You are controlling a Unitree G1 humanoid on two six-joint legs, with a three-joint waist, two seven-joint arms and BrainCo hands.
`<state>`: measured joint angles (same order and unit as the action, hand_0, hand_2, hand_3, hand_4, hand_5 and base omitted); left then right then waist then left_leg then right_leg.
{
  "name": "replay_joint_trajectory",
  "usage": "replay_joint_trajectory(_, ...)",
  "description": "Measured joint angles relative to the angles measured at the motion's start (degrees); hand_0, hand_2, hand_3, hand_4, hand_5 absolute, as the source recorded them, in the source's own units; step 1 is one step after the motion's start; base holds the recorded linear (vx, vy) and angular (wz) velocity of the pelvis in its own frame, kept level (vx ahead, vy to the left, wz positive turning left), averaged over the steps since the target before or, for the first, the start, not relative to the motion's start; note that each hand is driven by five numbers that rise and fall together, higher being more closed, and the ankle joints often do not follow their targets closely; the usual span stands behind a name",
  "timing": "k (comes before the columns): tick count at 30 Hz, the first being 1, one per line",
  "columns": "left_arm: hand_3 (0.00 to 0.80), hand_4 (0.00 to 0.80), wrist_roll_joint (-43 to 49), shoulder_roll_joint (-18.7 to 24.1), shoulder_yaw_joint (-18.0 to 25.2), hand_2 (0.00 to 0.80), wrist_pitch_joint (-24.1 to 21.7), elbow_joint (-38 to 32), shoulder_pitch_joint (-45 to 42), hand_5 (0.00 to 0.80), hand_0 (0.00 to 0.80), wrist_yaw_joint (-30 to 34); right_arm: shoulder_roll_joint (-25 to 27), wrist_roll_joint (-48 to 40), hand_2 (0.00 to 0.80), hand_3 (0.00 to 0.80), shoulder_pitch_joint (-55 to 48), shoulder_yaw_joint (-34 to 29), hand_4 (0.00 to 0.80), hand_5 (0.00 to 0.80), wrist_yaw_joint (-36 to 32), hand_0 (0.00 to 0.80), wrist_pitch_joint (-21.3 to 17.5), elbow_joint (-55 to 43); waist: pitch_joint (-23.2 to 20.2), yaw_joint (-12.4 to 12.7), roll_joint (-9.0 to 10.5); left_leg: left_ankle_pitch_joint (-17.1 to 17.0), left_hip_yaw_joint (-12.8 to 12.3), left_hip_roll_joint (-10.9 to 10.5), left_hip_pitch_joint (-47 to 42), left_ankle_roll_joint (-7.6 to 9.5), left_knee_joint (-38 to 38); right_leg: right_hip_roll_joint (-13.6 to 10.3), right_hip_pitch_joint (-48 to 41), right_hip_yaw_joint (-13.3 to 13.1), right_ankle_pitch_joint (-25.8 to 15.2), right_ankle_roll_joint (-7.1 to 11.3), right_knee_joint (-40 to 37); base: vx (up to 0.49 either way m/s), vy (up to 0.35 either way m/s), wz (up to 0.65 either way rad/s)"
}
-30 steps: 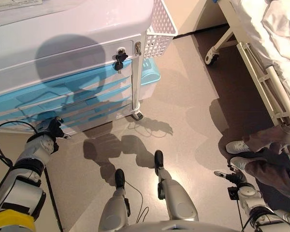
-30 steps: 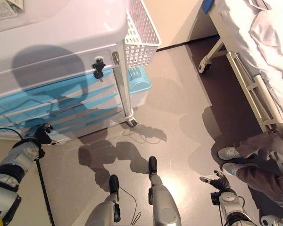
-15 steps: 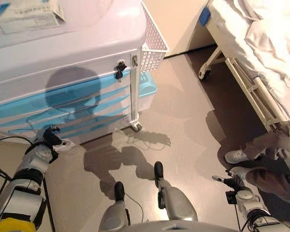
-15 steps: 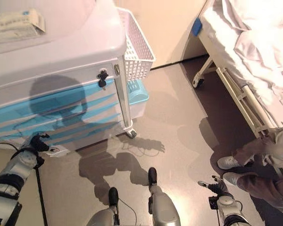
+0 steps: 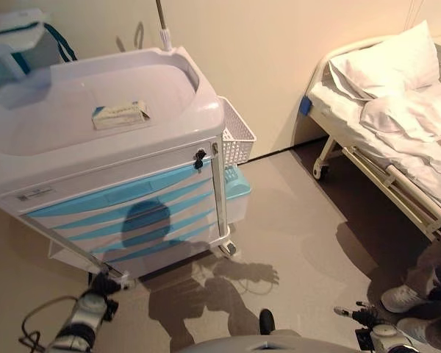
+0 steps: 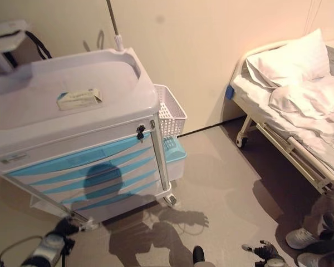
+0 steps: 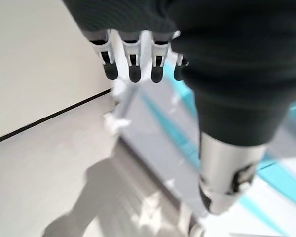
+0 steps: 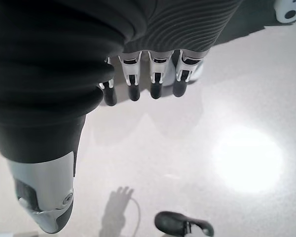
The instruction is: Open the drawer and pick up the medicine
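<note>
A white medical cart (image 5: 73, 95) stands against the wall, its stacked blue drawers (image 5: 125, 202) all shut. A small white and blue medicine box (image 5: 120, 114) lies on the cart's recessed top. My left hand (image 5: 103, 285) hangs low by the cart's front left corner, well above the floor; in the left wrist view its fingers (image 7: 133, 64) are straight and hold nothing, with the blue drawer fronts (image 7: 167, 128) beyond them. My right hand (image 5: 364, 316) hangs low at the right over the floor, fingers (image 8: 153, 74) relaxed and empty.
A white mesh basket (image 5: 237, 132) hangs on the cart's right side above a pale blue bin (image 5: 237, 193). A key sits in a lock (image 5: 200, 158) at the cart's front right. A hospital bed (image 5: 397, 125) stands at the right. A person's shoes (image 5: 404, 298) show nearby.
The whole picture has shifted as the camera tilted up: the cart's top, the box and the wall have come into view. Both hands stay low and empty.
</note>
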<state>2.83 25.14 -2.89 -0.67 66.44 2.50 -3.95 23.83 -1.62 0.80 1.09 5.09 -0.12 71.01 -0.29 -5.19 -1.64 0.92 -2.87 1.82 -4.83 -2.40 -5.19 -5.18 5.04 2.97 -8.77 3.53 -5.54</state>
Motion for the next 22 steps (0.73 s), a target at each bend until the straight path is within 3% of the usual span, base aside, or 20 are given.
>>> replay_joint_trajectory(10,0.0,0.0,-4.86,-4.72,2.23,0.0,0.25,5.15,-4.67,0.0,0.0,2.45,-0.38,1.03,0.0,0.0,-2.26,-0.63,0.0,0.0,-1.21,0.0,0.51,1.84,-1.91,1.77,0.48,0.08,1.57,0.17,-1.68,-0.04,0.13,-0.04,-2.63,1.33,0.27,0.29,0.0,0.005,-0.002,0.08)
replay_joint_trajectory(22,0.0,0.0,-4.67,-8.66,2.88,0.0,0.83,9.41,-6.73,0.0,0.0,3.57,-2.69,1.02,0.0,0.0,-3.11,-0.45,0.0,0.0,-2.18,0.0,0.57,4.11,-3.37,1.88,0.46,0.16,3.06,0.54,-2.7,-0.11,0.05,-0.04,-4.32,2.88,1.08,-0.17,0.02,0.005,-0.002,0.06)
